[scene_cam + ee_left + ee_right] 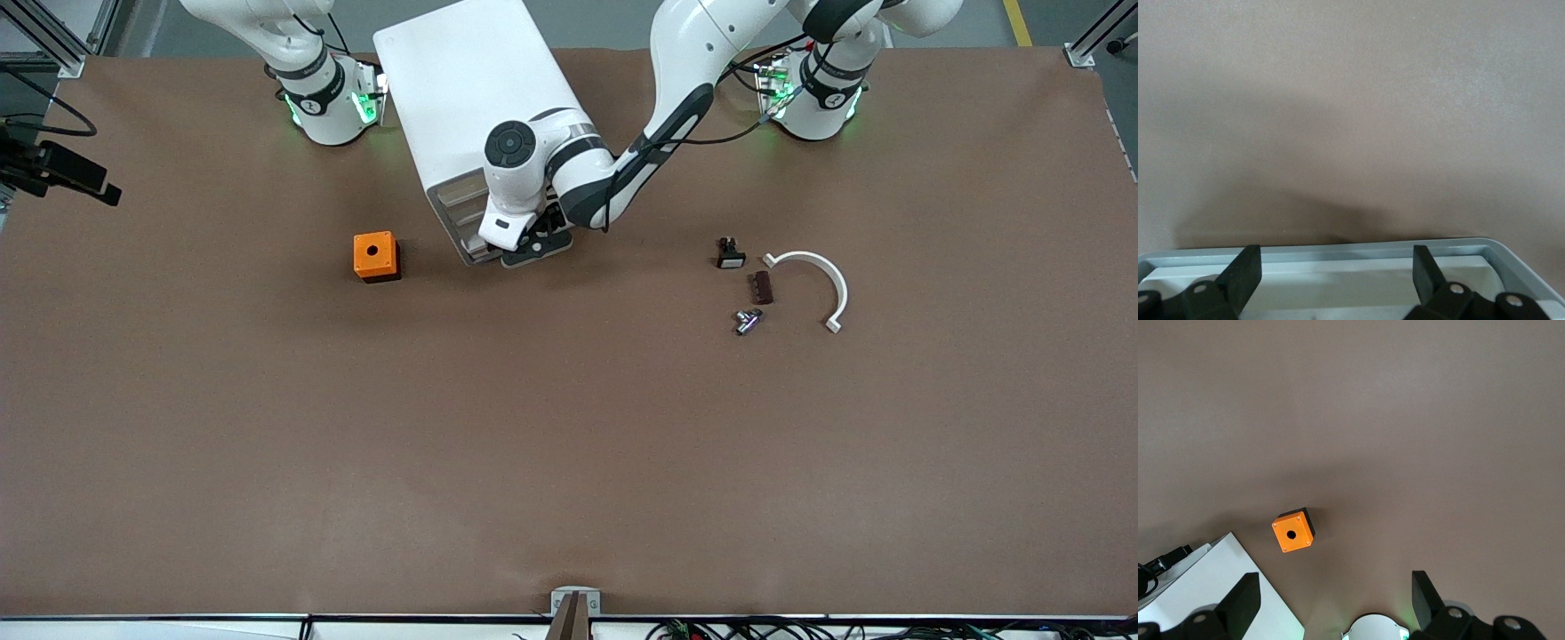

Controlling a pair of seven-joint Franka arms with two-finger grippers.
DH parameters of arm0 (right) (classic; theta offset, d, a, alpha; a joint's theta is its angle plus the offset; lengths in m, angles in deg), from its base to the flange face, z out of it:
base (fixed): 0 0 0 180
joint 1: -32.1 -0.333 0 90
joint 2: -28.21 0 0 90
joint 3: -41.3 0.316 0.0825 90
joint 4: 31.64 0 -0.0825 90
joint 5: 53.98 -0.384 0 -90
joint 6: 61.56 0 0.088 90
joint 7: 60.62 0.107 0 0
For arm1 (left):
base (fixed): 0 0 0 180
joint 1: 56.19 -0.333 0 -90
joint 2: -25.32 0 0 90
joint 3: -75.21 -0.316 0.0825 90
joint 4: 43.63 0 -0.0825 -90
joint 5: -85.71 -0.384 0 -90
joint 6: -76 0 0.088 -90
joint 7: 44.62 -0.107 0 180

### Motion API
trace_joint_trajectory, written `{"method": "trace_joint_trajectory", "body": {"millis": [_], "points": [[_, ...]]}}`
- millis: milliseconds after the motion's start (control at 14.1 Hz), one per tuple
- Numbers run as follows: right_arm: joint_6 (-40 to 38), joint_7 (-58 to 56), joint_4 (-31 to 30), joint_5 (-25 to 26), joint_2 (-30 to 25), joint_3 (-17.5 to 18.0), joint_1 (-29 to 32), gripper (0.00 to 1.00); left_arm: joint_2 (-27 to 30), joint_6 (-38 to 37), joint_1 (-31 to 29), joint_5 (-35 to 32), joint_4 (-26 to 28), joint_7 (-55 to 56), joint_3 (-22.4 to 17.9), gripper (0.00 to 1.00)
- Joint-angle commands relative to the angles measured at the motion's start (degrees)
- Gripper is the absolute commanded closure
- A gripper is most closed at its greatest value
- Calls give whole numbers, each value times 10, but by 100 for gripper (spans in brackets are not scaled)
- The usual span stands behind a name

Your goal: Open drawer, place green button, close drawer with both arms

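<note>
The white cabinet (462,80) stands near the robots' bases, and its front faces the front camera. My left gripper (533,250) is low at the cabinet's front, by the lowest drawer (473,252). In the left wrist view the left gripper (1337,259) is open and empty. Its fingers (1245,273) stand over the drawer's white inside, just within the front rim (1405,245). The part of the drawer that shows holds nothing. No green-capped button shows in any view. My right gripper (1335,585) is open and empty, high over the table by its own base, and at the left edge of the front view.
An orange cube with a hole (375,256) sits beside the cabinet toward the right arm's end and shows in the right wrist view (1293,531). Toward the left arm's end lie a black part with a white cap (730,254), a dark brown block (762,287), a small metal part (748,321) and a white curved clip (818,283).
</note>
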Motion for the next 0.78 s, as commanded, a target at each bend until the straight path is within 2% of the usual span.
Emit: {"method": "trace_joint_trajectory", "body": {"millis": [0,425,567,709], "points": [[0,2,15,11,1,4,1,0,7,7,9,25,4,7,6,0],[4,-1,21,10,2,3,3,0,8,17,24,54,2,11,7,0],[8,-3,21,12,2,3,2,0,9,17,16,49,0,-2,1,0],[8,-4,21,12,2,3,2,0,11,17,-21,42,-5,-10,-6,0]]}}
